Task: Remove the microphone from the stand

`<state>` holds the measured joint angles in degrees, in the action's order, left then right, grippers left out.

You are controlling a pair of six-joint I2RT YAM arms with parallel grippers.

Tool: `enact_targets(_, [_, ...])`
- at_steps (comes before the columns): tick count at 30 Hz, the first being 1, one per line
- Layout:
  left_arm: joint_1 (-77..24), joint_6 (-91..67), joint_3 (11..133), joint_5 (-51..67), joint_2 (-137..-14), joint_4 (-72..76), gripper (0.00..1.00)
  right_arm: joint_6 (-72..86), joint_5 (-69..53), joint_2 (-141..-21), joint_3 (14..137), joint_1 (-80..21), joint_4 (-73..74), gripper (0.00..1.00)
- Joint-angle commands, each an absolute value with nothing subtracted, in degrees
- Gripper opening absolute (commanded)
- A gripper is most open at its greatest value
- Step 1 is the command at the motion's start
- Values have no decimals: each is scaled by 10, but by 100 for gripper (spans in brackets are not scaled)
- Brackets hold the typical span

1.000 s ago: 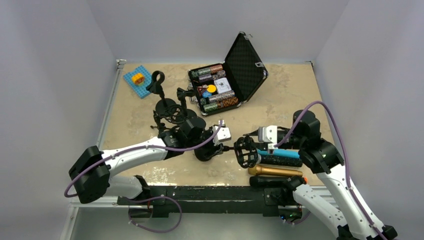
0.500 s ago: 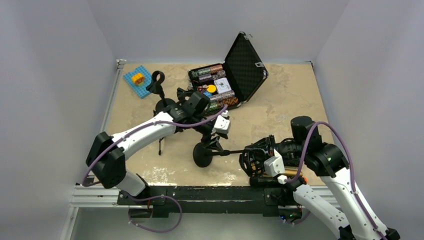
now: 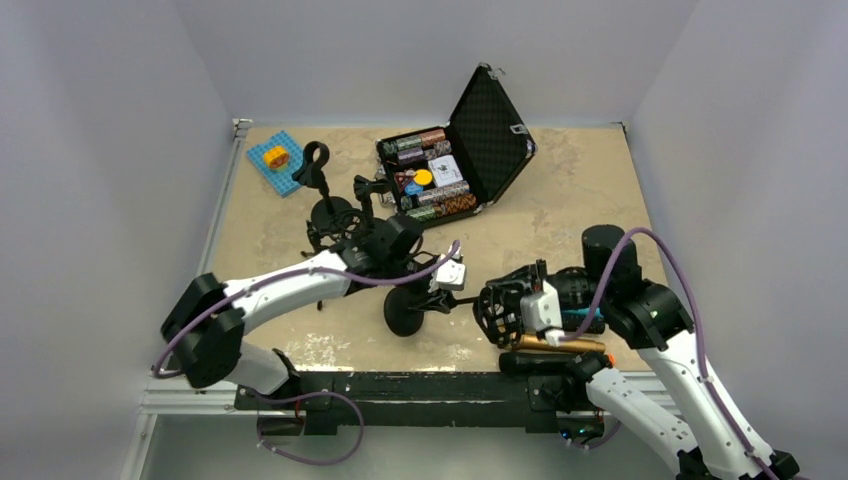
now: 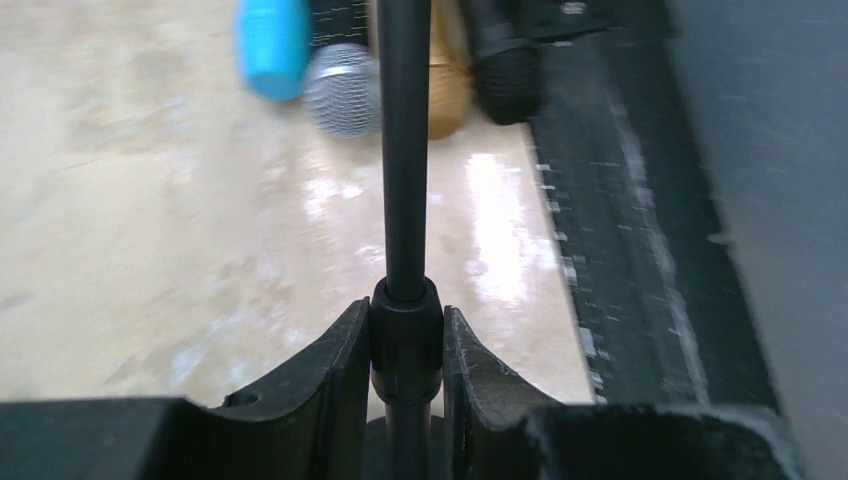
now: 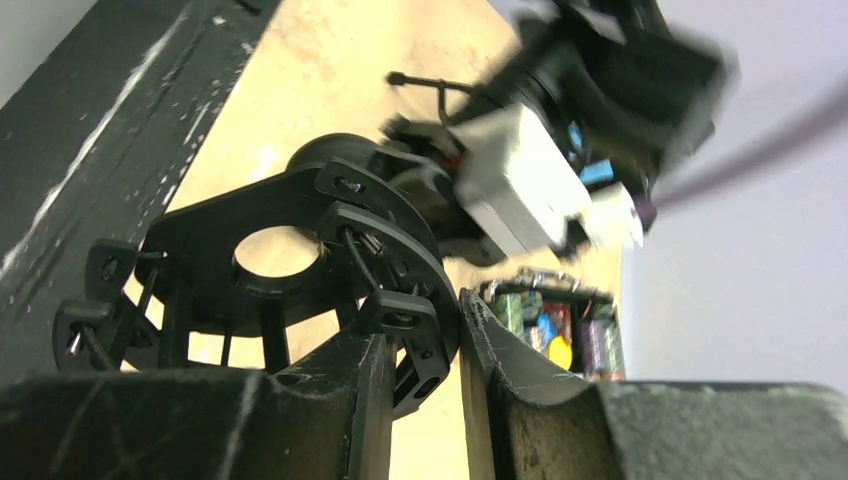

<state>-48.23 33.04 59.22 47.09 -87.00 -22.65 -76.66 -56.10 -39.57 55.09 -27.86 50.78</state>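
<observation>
A black mic stand is held at a slant, its round base [image 3: 403,312] to the left and its pole pointing right to a black shock-mount ring [image 3: 495,305]. My left gripper [image 3: 441,289] is shut on the pole's collar [image 4: 406,330] near the base. My right gripper [image 3: 518,312] is shut on the rim of the shock mount [image 5: 280,215], whose central hole shows bare table. Four microphones lie by the near edge: a blue one [image 3: 588,316], a black one with a silver head, a gold one [image 3: 560,345] and a black one [image 3: 540,365]. The left wrist view shows their heads [image 4: 342,90] beyond the pole.
An open black case [image 3: 450,165] of poker chips stands at the back centre. Two more black stands [image 3: 316,170] are at the back left, next to a blue plate with a yellow brick [image 3: 275,158]. The black table rail [image 3: 420,385] runs along the near edge.
My left arm swung back and up, then came down toward the near side again, still at the stand. My right wrist turned with the gripper still shut on the shock mount.
</observation>
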Motion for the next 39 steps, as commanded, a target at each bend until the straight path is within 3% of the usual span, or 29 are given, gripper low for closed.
enact_targets(1, [-506, 123, 490, 120, -764, 69, 0, -320, -465, -408, 544, -275, 282, 0])
enact_targets(3, [-513, 65, 479, 30, -746, 79, 0, -190, -437, -420, 545, -257, 262, 0])
enact_targets(5, [-514, 35, 480, 40, -747, 57, 0, -164, -468, -418, 537, -245, 260, 0])
enact_targets(9, [-513, 33, 471, 155, -749, 37, 41, -233, -498, -430, 545, -244, 286, 0])
enact_targets(12, [-508, 87, 465, 265, -729, 22, 56, -348, -547, -437, 560, -245, 345, 0])
enact_targets(16, [-468, 185, 500, 412, -726, -79, 60, -552, -585, -432, 561, -249, 461, 0])
enact_targets(22, [-439, 437, 630, 606, -812, -358, 61, -879, -572, -422, 557, -255, 599, 0])
enact_targets(27, [-445, 566, 757, 628, -929, -520, 60, -998, -553, -416, 550, -256, 572, 0])
enact_targets(31, [-460, 555, 766, 597, -962, -494, 55, -1027, -550, -428, 563, -257, 579, 0])
enact_targets(39, [-470, 432, 676, 491, -924, -309, 23, -950, -552, -407, 543, -257, 547, 0])
